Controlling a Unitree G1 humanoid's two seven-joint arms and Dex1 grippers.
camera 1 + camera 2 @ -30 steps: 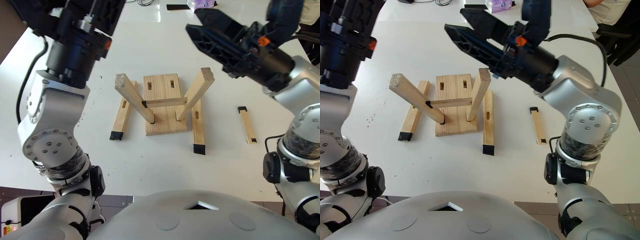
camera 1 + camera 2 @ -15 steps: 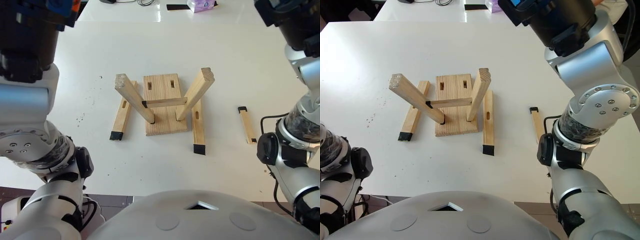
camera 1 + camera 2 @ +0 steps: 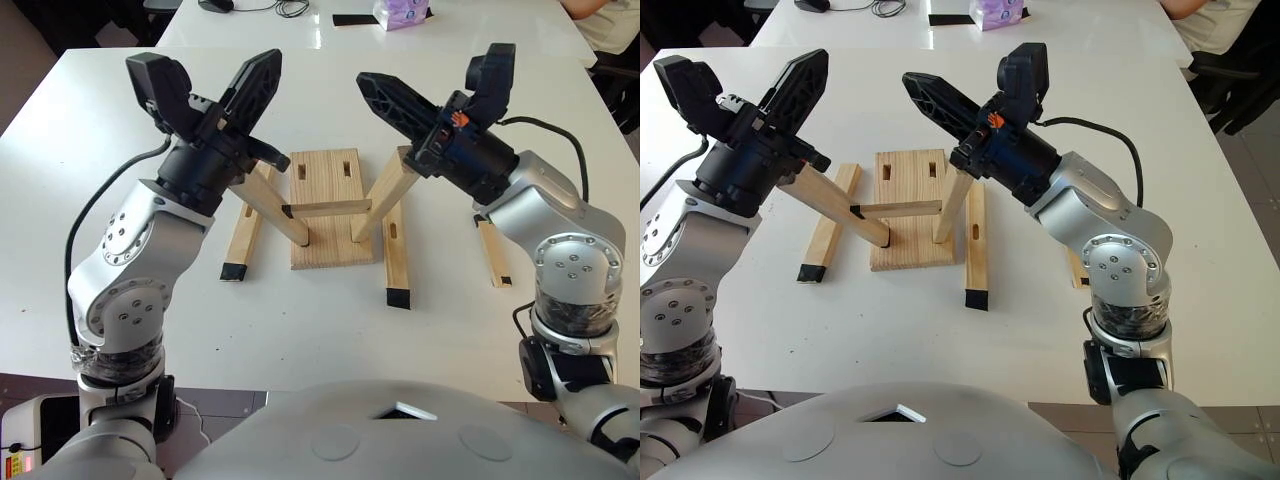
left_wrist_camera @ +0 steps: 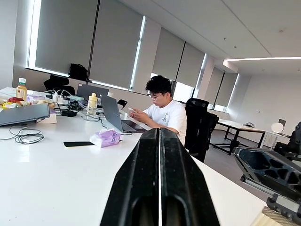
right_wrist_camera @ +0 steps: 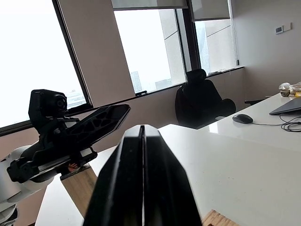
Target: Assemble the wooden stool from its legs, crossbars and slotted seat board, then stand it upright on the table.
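Observation:
The slotted seat board [image 3: 335, 215] lies flat on the white table. On it two wooden legs [image 3: 272, 200] [image 3: 388, 190] stand slanted outward, joined by a crossbar [image 3: 325, 207]. A loose leg [image 3: 239, 238] lies left of the board and another [image 3: 397, 258] right of it. A loose crossbar [image 3: 494, 252] lies farther right. My left gripper [image 3: 270, 62] hangs shut above the left standing leg, hiding its top end. My right gripper [image 3: 366, 81] is shut above the right standing leg. The shut fingers show in the left wrist view [image 4: 159, 134] and the right wrist view [image 5: 142, 129].
The table's near edge [image 3: 300, 385] runs close below the parts. A second table behind carries a tissue pack [image 3: 400, 12], a flat black item [image 3: 355, 17] and a mouse [image 3: 215, 5]. Bare table surface [image 3: 90, 130] lies left of the board.
Both arms came down from high up, and the shut grippers now hang over the two standing legs. The wooden parts have not moved.

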